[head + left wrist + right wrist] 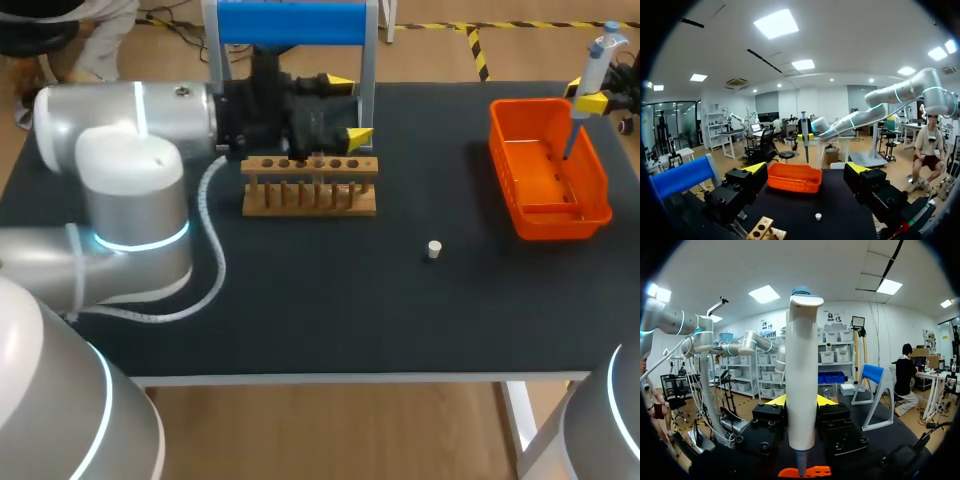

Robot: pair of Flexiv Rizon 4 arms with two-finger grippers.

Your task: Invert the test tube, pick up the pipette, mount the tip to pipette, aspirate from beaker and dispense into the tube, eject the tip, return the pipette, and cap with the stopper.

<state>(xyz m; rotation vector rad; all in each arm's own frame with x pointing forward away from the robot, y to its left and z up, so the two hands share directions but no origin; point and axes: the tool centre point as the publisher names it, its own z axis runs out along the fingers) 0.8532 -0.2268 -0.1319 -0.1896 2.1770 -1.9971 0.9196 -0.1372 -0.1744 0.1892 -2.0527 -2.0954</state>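
Note:
My right gripper (591,101) is shut on a white and blue pipette (598,62) and holds it upright over the orange basket (590,180), its lower end inside the rim. In the right wrist view the pipette (801,375) stands between the fingers (775,400). My left gripper (348,108) hangs open, holding nothing, just behind the wooden tube rack (310,185). From the left wrist, the open gripper (806,170) faces the basket (794,177) and the pipette (804,131). A small white stopper (434,249) lies on the mat. A clear test tube stands in the rack; no beaker shows.
A blue-topped stand (290,22) rises at the table's back edge behind the left gripper. The rack (762,230) sits under the left fingers, with the stopper (818,216) ahead of them. Black mat (330,300) stretches toward the front edge.

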